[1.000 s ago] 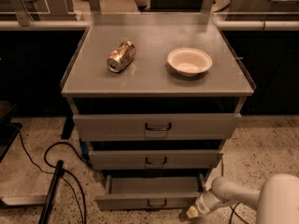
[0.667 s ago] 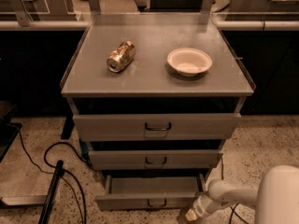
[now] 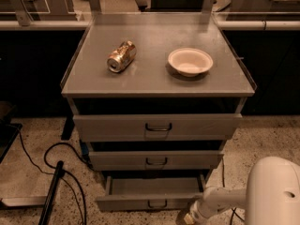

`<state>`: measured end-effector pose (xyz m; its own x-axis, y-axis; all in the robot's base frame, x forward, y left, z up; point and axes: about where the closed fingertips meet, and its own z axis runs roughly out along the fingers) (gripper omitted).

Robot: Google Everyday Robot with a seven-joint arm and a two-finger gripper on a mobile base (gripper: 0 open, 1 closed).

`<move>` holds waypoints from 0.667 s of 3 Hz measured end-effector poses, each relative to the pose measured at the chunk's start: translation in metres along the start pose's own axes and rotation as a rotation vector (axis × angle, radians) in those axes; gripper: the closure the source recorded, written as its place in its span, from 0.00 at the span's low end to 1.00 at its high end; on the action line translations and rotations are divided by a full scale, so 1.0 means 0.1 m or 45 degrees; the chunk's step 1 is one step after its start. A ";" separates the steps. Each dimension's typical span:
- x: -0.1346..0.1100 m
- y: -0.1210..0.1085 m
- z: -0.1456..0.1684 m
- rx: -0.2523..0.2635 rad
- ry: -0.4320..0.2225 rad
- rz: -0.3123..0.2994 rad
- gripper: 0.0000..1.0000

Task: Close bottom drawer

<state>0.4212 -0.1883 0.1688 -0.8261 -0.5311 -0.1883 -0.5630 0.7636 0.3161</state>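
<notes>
The bottom drawer (image 3: 140, 202) stood pulled out at the foot of the cabinet, lowest of three, its bare inside showing behind the front panel; over the last second it had not gone in by any amount I could see, its front lying just where it lay before. The gripper (image 3: 187, 217) sat low at the right end of that front, by the lower corner, and had sunk a little and edged slightly left; whether it touched the panel could not be told, but it was closed. The arm (image 3: 220, 199) behind it had shifted only slightly. I judged the closing push as set up but not yet biting; the drawer had its whole travel left to go, and a push at one corner might skew it on its runners.

The middle drawer (image 3: 154, 161) was out a little and the top drawer (image 3: 157, 125) further, both untouched. On the cabinet top (image 3: 154, 81) a can (image 3: 121, 56) lay on its side, well apart from a bowl (image 3: 190, 61) to its right; neither had moved. Cables (image 3: 70, 172) trailed on the floor (image 3: 28, 149) to the left.
</notes>
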 end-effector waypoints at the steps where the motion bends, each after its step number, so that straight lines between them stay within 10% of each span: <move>1: -0.10 -0.11 0.07 0.018 -0.038 -0.015 1.00; 2: -0.21 -0.26 0.09 0.050 -0.074 -0.028 1.00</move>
<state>0.4530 -0.1932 0.1559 -0.8130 -0.5265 -0.2485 -0.5804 0.7665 0.2749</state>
